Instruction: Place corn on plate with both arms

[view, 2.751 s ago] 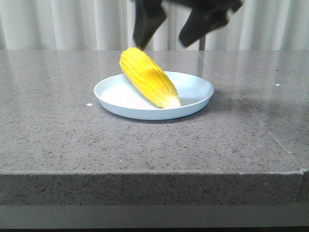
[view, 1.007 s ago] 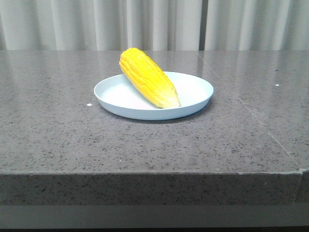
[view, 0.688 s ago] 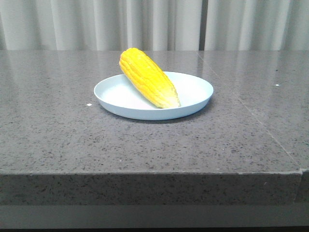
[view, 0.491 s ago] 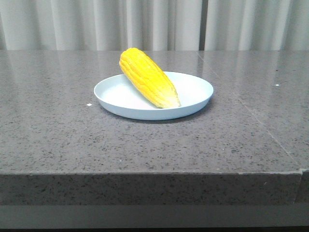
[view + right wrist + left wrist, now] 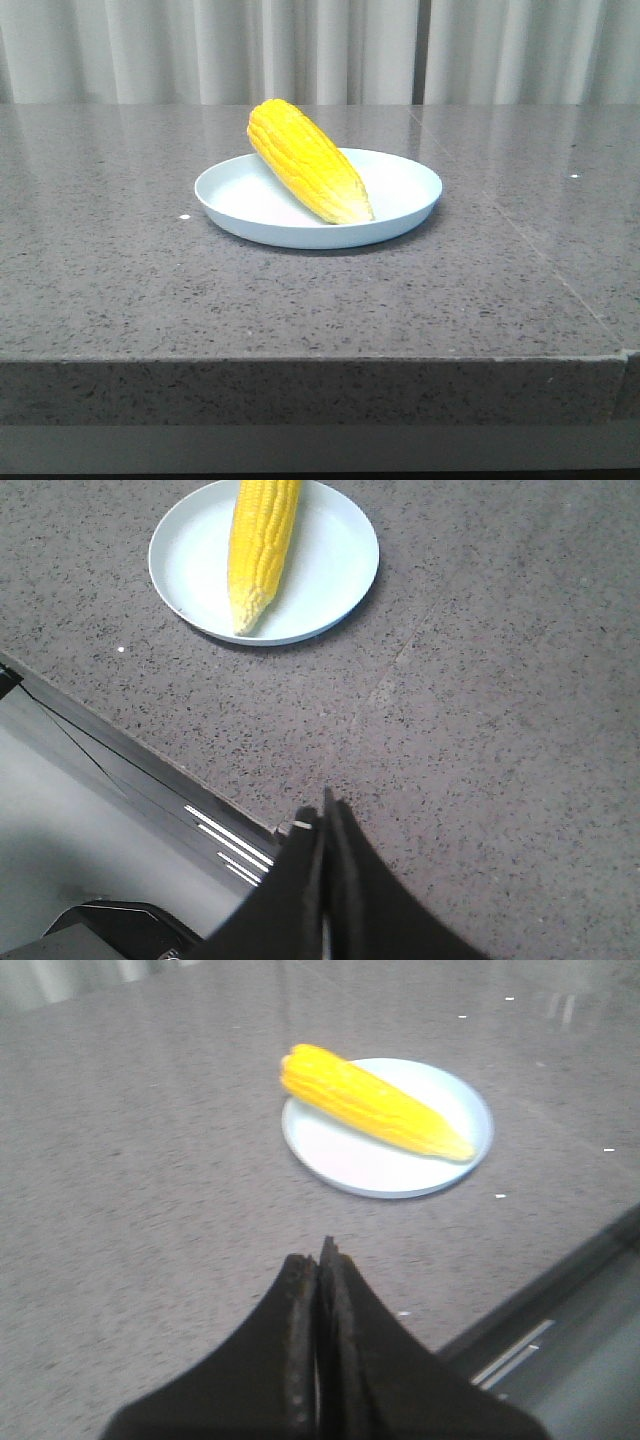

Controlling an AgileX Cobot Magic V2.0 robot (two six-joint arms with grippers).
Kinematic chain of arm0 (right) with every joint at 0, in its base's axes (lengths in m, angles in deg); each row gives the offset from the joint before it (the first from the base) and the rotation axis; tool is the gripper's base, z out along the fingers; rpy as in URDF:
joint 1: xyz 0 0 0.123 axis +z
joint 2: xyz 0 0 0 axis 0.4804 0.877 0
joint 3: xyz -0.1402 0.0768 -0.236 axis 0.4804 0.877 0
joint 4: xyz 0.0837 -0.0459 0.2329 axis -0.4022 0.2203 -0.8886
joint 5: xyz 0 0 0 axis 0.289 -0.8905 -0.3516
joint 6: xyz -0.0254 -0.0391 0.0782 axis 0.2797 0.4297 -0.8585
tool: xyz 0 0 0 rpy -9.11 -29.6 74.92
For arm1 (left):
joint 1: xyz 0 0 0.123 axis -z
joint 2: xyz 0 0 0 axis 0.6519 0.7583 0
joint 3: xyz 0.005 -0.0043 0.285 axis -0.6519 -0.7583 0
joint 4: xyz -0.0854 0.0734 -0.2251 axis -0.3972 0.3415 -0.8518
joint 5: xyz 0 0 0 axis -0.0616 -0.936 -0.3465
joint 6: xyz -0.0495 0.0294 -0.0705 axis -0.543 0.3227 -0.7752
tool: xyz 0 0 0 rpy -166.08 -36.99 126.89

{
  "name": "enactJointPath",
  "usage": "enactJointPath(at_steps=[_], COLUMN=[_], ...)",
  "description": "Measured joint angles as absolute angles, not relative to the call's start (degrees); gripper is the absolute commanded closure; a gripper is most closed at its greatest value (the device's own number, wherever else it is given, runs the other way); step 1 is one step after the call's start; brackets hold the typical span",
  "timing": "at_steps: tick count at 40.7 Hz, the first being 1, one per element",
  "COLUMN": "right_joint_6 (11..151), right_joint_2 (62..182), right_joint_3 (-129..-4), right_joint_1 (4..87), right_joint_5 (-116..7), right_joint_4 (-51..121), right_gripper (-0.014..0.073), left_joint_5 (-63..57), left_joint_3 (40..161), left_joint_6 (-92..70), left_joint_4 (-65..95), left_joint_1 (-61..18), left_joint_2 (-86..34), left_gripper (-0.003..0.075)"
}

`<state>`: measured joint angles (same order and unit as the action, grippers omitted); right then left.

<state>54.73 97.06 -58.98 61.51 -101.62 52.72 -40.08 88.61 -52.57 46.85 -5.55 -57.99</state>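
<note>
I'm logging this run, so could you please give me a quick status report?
Left pincer shut, empty. Right pincer shut, empty. Corn lying on plate, butt end over the rim. Nothing in the way.

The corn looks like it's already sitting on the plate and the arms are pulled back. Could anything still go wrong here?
Perhaps. The corn lies slanted, its thick end resting over the plate's far rim, not flat inside, so a knock to the table might roll it off. Both the left gripper and right gripper are shut and well clear of the plate, so neither could steady it quickly.
</note>
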Motion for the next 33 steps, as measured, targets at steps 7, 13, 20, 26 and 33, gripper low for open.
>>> enactJointPath(at_steps=[7, 13, 20, 26, 33], right_joint_6=[54.7, 54.7, 54.7, 54.7, 54.7], right_joint_2=[97.1, 97.1, 97.1, 97.1, 97.1], right_joint_3=[-59.0, -59.0, -59.0, -59.0, -59.0], right_joint_1=[61.5, 61.5, 61.5, 61.5, 61.5], right_joint_5=[-101.6, -101.6, -101.6, -101.6, -101.6], right_joint_4=[52.7, 52.7, 52.7, 52.7, 52.7], right_gripper=[0.0661, 0.0661, 0.0661, 0.0661, 0.0661], left_joint_5=[-35.0, -24.8, -15.4, -9.2, -2.6], left_joint_3=[82.3, 73.5, 62.5, 53.4, 45.4], left_joint_6=[-52.6, -52.6, -52.6, -52.6, -52.6], left_joint_4=[48.1, 46.9, 41.9, 40.6, 40.6], left_joint_1=[-14.4, -22.7, -31.7, -36.9, -38.4], left_joint_2=[-62.4, -67.7, -74.3, -79.5, -83.8], left_gripper=[0.0741, 0.0741, 0.0741, 0.0741, 0.0741])
